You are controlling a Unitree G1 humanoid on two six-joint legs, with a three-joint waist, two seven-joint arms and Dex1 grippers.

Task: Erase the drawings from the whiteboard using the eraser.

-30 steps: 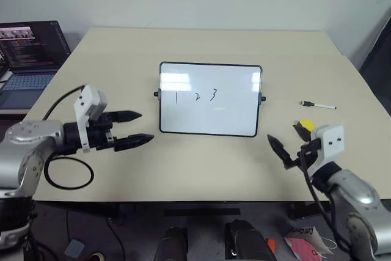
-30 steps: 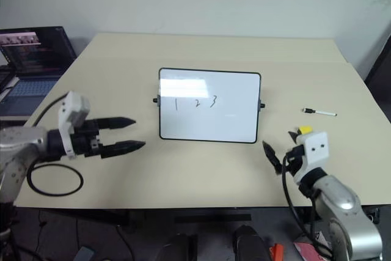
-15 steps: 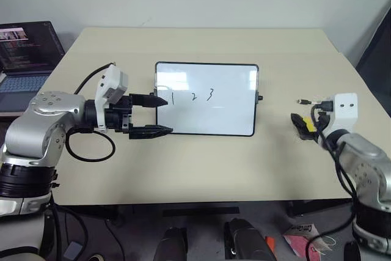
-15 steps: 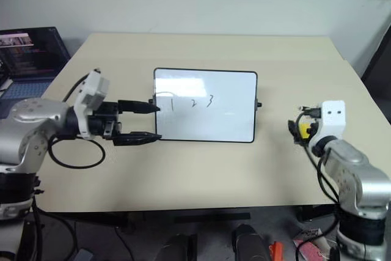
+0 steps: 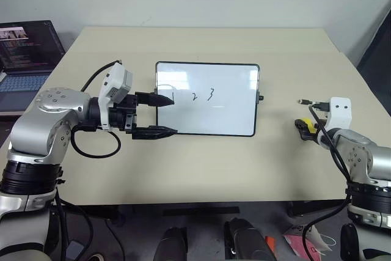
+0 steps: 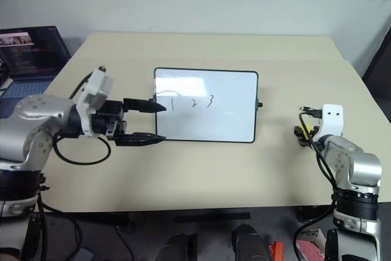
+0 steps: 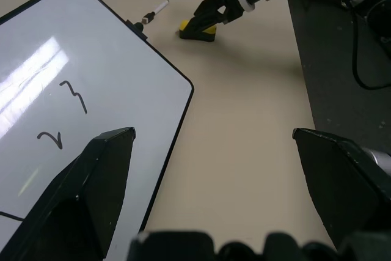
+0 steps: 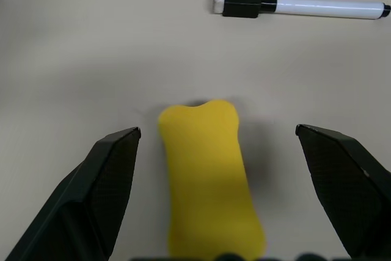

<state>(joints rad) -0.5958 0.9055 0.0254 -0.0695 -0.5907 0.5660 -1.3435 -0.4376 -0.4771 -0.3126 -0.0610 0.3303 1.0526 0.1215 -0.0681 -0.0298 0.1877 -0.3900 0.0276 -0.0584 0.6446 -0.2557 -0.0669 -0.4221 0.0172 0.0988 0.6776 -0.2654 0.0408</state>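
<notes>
Beige table, right end effector spread wide around eraser, ungrasped, left end effector parted at whiteboard edge.

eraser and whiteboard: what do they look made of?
Eraser: looks like matte yellow foam or soft plastic; rounded, waisted edges, no shine. Its underside looks dark in the left wrist view, perhaps felt, but I can't confirm that.
Whiteboard: glossy white surface, probably coated sheet or plastic, given the bright reflections; thin black frame looks like plastic.

Right tool apparently straddles eraser beyond whiteboard
</notes>
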